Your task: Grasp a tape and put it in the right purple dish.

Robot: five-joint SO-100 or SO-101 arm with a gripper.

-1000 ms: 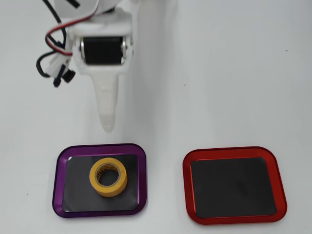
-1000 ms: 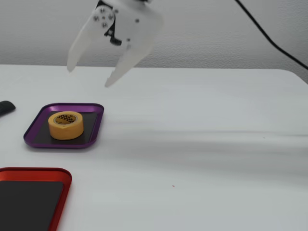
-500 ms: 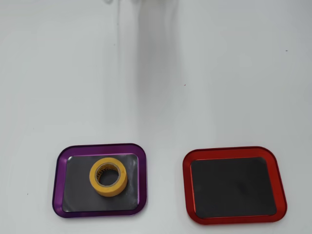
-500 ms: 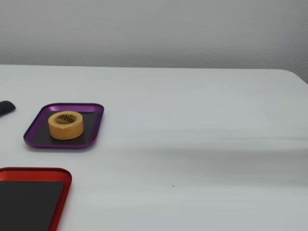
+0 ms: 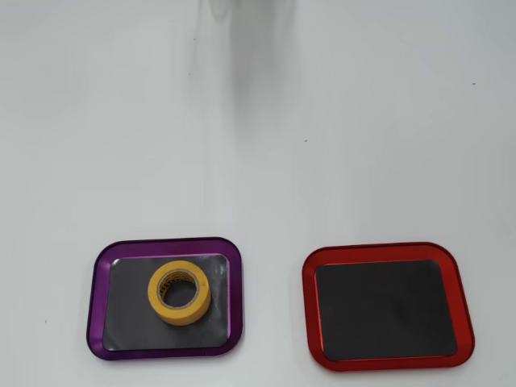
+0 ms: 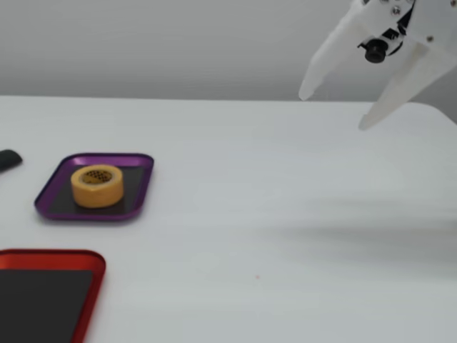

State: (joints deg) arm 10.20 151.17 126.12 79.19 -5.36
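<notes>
the tape (image 5: 179, 291) is sitting flat inside the purple dish (image 5: 98, 300), the left tray in the overhead view, roughly centred on its dark floor and a bit toward the far edge. it's a small yellow roll with print around the inside of its core. to the right of it in that view is the red tray (image 5: 307, 302), same shape, dark inside, nothing in it. in the fixed view the purple dish (image 6: 140, 187) with the tape (image 6: 96, 185) is at the far left and the red tray (image 6: 96, 275) is nearer, cut off by the frame. only the fixed view clearly catches the gripper (image 6: 334, 111): white, up in the air at far right, jaws part open, holding nothing. a dark object (image 6: 8, 159) pokes in at the left edge.
</notes>
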